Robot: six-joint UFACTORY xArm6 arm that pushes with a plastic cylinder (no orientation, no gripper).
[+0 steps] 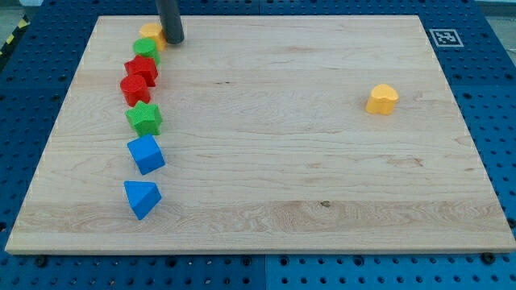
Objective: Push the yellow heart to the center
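Observation:
The yellow heart lies alone on the right part of the wooden board, right of the middle. My tip is at the view's top left, far from the heart. It stands just right of another yellow block, at the top of a column of blocks along the left side.
Down the left side run a green block, a red star, a red block, a green star, a blue block and a blue triangle. A black-and-white marker sits at the board's top right corner.

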